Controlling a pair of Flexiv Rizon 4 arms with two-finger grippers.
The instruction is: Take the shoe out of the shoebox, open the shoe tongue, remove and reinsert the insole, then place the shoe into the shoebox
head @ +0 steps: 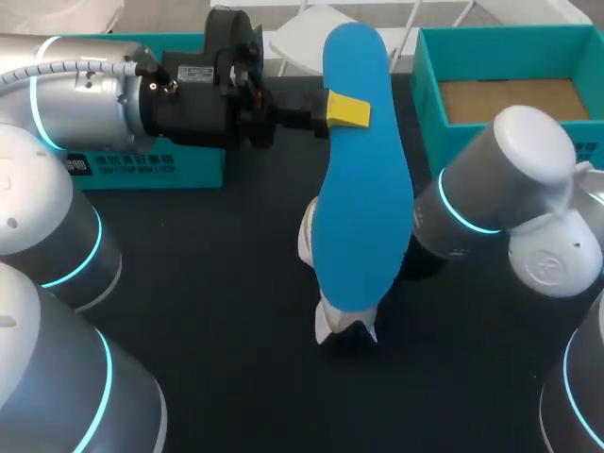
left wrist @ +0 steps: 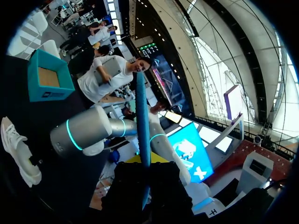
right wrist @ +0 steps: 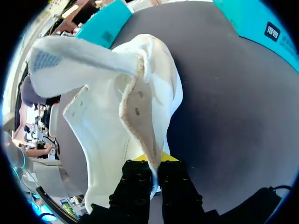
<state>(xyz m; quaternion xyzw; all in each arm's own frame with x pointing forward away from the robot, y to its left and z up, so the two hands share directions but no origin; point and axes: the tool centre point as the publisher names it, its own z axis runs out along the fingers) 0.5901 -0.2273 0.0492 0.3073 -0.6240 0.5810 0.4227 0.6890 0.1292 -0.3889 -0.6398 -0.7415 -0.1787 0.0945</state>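
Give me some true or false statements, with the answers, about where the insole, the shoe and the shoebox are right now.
1. The left gripper is shut on the blue insole. True.
2. The right gripper grips the white shoe by the edge of its opening. True.
3. The insole lies inside the shoe. False: it is held up in the air above the shoe, fully out of it.
4. The shoe sits in the teal shoebox. False: the shoe is on the black table, and the open shoebox has no shoe in it.
5. The shoe tongue is pulled out, away from the opening. True.
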